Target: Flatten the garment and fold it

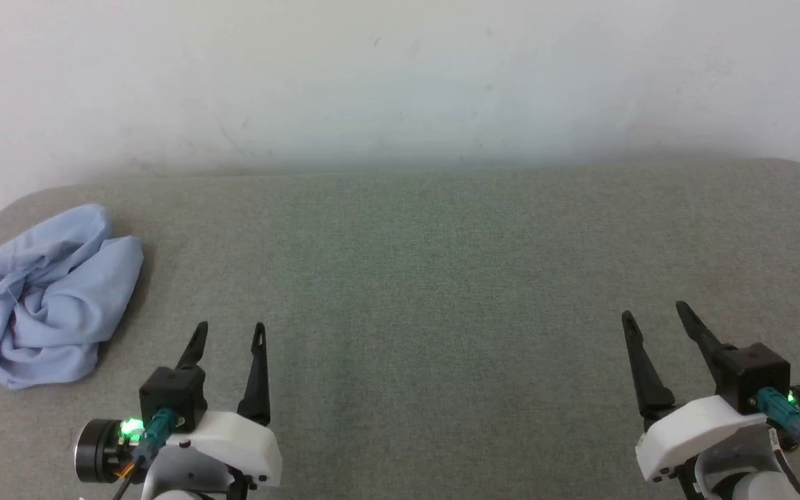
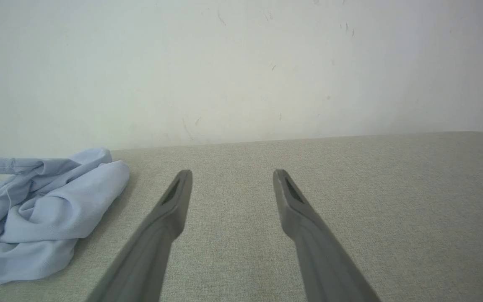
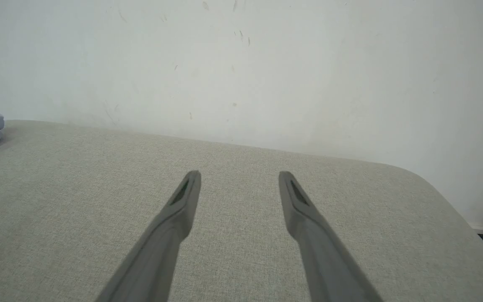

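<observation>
1. Closest to the robot are its two grippers. The left gripper (image 1: pixel 230 326) has its jaws open with nothing in them. The right gripper (image 1: pixel 653 310) is open and holds nothing too. Both hang over the soft grey table (image 1: pixel 407 278).
2. A little farther, ahead and to the left of the left gripper, lies the garment (image 1: pixel 49 298). It sits near the table's left far corner. It is not touching the left gripper and is well apart from the right one.
3. The garment is a light blue cloth, all bunched up in a lump. It looks soft, thin and light. It will likely sag and drag when it is lifted, and it should not break.
4. A good place to pinch is an edge that sticks up. In the left wrist view, a thick stitched edge (image 2: pixel 11 165) shows at the far left top of the lump. It may be a sleeve end or a hem, but I cannot tell which.
5. The lump is nearly round, only a bit longer from near to far. I see no collar or buttons, so I cannot tell which way the garment points.
6. Farthest is the white wall (image 1: pixel 400 76) behind the table.
</observation>
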